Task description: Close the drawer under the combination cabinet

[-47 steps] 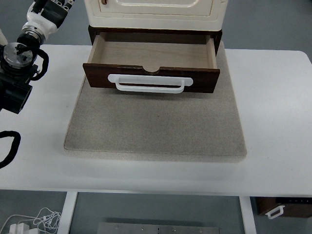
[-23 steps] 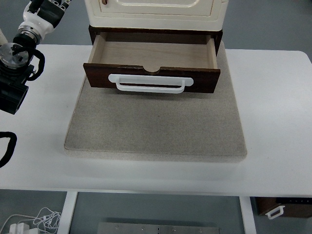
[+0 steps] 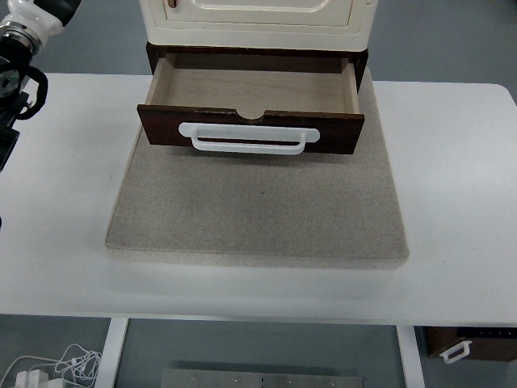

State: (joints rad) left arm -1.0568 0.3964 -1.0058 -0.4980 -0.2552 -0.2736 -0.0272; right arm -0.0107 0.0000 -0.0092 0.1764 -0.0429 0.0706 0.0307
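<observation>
drawer (image 3: 252, 97): pulled out under cabinet (image 3: 257, 20), over mat (image 3: 257, 206), empty inside | handle (image 3: 249, 138): untouched | left arm (image 3: 18, 48): at top-left edge, well apart, hand cropped, cannot tell state | right: not in view | progress: 0 steps done, push still to do

The left arm (image 3: 18, 56) enters at the picture's ten o'clock corner, its black forearm and white wrist angled toward twelve; the hand lies beyond the frame.
</observation>
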